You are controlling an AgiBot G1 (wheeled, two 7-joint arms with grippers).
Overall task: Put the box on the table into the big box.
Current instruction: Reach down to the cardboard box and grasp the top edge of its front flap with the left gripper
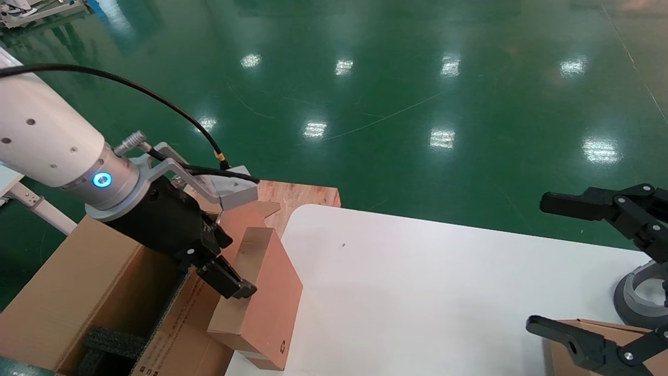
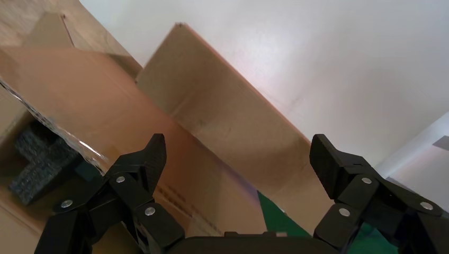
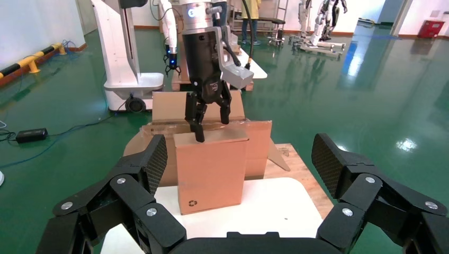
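While the box [image 1: 263, 297] stands upright at the bench's [image 1: 417, 292] left edge, beside the big box [image 1: 88, 292], the left hand [image 1: 224, 269] sits at its upper edge with fingers spread wide, gripping nothing, probably placed to tip it over the carton wall. The right hand [image 1: 584, 271] hangs open by the right edge.

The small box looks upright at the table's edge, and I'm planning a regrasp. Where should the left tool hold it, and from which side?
Grip the box across its thin upper edge, coming from above. It stands upright on one narrow side at the table edge, next to the big box, so its broad faces are too wide. The left tool is open over that edge; the right tool hangs open, apart.
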